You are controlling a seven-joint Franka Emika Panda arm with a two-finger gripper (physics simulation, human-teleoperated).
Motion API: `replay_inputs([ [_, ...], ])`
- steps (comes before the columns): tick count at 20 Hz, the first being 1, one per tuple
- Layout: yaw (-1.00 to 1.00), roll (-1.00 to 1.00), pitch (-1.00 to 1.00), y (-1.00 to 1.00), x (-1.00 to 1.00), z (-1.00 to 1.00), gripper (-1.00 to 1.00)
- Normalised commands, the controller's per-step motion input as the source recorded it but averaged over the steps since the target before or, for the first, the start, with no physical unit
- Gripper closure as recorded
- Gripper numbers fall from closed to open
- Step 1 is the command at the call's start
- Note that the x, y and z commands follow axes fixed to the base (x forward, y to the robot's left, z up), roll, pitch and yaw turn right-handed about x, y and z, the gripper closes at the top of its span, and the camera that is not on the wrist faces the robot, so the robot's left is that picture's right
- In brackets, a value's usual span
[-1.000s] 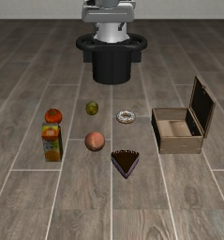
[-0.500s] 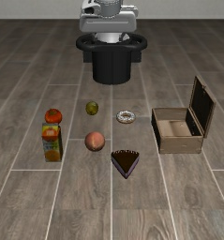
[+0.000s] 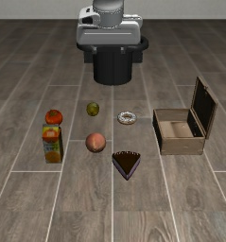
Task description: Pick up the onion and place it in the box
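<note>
Near the middle of the wooden planks (image 3: 29, 203) lies the round pinkish-orange thing that I take for the onion (image 3: 95, 142), resting free with nothing touching it. Close at its 4 o'clock sits a dark wedge of cake (image 3: 127, 164). At its 9 o'clock stands an orange carton (image 3: 53, 145), with a red tomato-like fruit (image 3: 54, 117) just behind that at 10 o'clock. A small olive-green fruit (image 3: 92, 109) lies at 12 o'clock and a pale ring (image 3: 128, 117) at about 1 o'clock. The box (image 3: 178, 141) stands well apart at 3 o'clock, its lid (image 3: 203, 106) raised on the far side and its hollow open from above. Far off at 12 o'clock is the black base (image 3: 113, 64) of the robot. Over the last second the gripper (image 3: 111, 40) has swung forward from behind the base to hang over its front edge, though it is high and well short of the onion. Whether it is open or closed cannot be told from this angle. I judge that the reach has only just begun. The arm must next travel on and descend over the onion, without knocking the green fruit that lies along that line.
</note>
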Motion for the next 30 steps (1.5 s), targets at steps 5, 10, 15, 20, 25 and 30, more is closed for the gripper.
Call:
replay_inputs([
  [5, 0.00, 0.00, 0.00, 0.00, 1.00, 0.00, -1.00],
  [10, 0.00, 0.00, 0.00, -0.40, 0.60, 0.00, -1.00],
  [15, 0.00, 0.00, 0.00, -0.40, -0.60, 0.00, -1.00],
  [20, 0.00, 0.00, 0.00, 0.00, -0.20, -0.80, -1.00],
  [25, 0.00, 0.00, 0.00, 0.00, 0.00, -1.00, -1.00],
  [30, 0.00, 0.00, 0.00, 0.00, 0.00, -1.00, -1.00],
])
